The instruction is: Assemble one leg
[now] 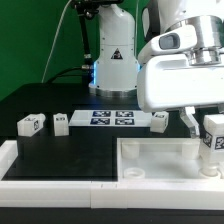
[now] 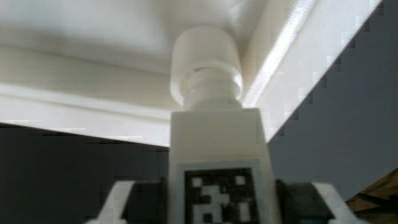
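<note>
1. The leg [image 1: 213, 136] is held by the gripper [image 1: 207, 128] over the tabletop's [image 1: 160, 160] corner on the exterior view's right. It sits close above the tabletop's rim there.
2. The gripper is clenched on the leg. In the wrist view a finger [image 2: 121, 203] sits on each side of the tagged block, pressed against its flanks.
3. The leg's long axis stands roughly upright. It runs straight out from the gripper toward the tabletop, with the narrow round end leading and the tagged block in the jaws.
4. The coming move likely turns on this one relation: whether the round end lines up with the corner socket directly beneath it. Judged from the wrist view, the leg [image 2: 217, 130] points into the tabletop's [image 2: 107, 40] inner corner.
5. The exterior view alone shows the leg's height over the tabletop and the other legs [image 1: 30, 124] lying loose on the table beyond the tabletop's far edge.
6. The wrist view alone shows the grip and the round end against the corner. Neither view shows whether the tip touches the tabletop.
</note>
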`<act>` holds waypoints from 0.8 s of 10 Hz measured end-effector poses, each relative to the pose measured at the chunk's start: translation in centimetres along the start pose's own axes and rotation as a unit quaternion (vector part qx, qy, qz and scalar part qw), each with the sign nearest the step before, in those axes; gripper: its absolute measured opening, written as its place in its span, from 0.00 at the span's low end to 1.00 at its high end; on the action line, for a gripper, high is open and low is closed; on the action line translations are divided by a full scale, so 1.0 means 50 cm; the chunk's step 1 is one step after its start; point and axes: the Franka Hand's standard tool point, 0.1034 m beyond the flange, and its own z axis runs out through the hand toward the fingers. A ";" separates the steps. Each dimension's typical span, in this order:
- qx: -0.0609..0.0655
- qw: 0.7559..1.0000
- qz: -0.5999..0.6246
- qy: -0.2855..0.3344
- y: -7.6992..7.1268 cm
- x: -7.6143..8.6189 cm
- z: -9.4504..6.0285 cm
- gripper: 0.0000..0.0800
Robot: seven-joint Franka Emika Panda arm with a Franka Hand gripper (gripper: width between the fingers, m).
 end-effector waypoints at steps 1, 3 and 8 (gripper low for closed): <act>0.000 1.000 0.000 -0.001 0.000 -0.004 0.004 0.36; 0.001 1.000 0.001 -0.006 0.000 -0.017 0.021 0.36; -0.001 1.000 0.001 0.004 0.001 -0.015 0.023 0.36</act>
